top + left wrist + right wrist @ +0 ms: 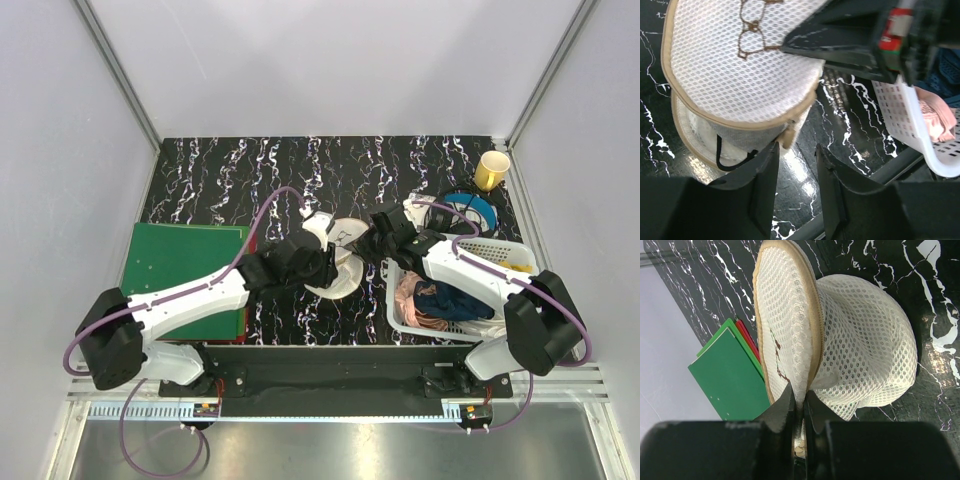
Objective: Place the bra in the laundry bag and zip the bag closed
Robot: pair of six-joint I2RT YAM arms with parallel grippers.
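Right wrist view: the right gripper [799,407] is seen clenched on the rim of the laundry bag [865,355], so the upper of its 2 halves is steadied, probably for zipping. The bag is placed mid-bench, beside the basket [500,250] at the right edge. The left gripper [796,147] is closing just under the zipper pull [788,136], grasping nothing. The bra cannot be identified; only a black loop [718,152] is glimpsed in the gap.
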